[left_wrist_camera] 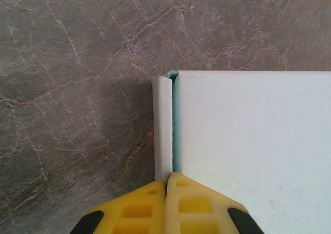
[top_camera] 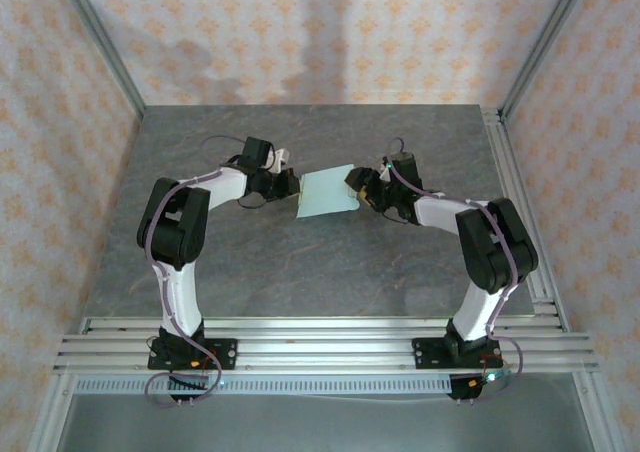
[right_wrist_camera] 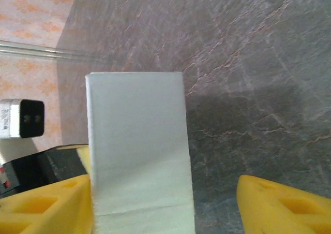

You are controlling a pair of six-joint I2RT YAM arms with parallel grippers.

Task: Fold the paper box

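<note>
Surface (top_camera: 330, 262): grey stone look, both arms reach in toward its middle, a bit nearer the far edge than the near one.

Box (top_camera: 328, 192): pale flat panel, sits dead between the two tools, about midway between the left and right edges. Long axis runs left-right, i.e. along the line from one tool to the other. Can't tell if it rests on the surface or hangs just above it.

Left tool (left_wrist_camera: 166, 185): at the box's left end, fully closed, pressing against a narrow flap (left_wrist_camera: 163, 125) that stands along that edge. This is no real grip on the box.

Right tool (right_wrist_camera: 165, 203): at the box's right end, jaws wide, straddling the panel. One finger (right_wrist_camera: 46, 203) lies against the panel face, the other finger (right_wrist_camera: 284, 203) is well apart from it. Nothing is clamped.

My read: both arms are equally near, one per end. The next move hinges on the right tool, since the panel already lies inside its jaws, off to one side; closing would take that end.
</note>
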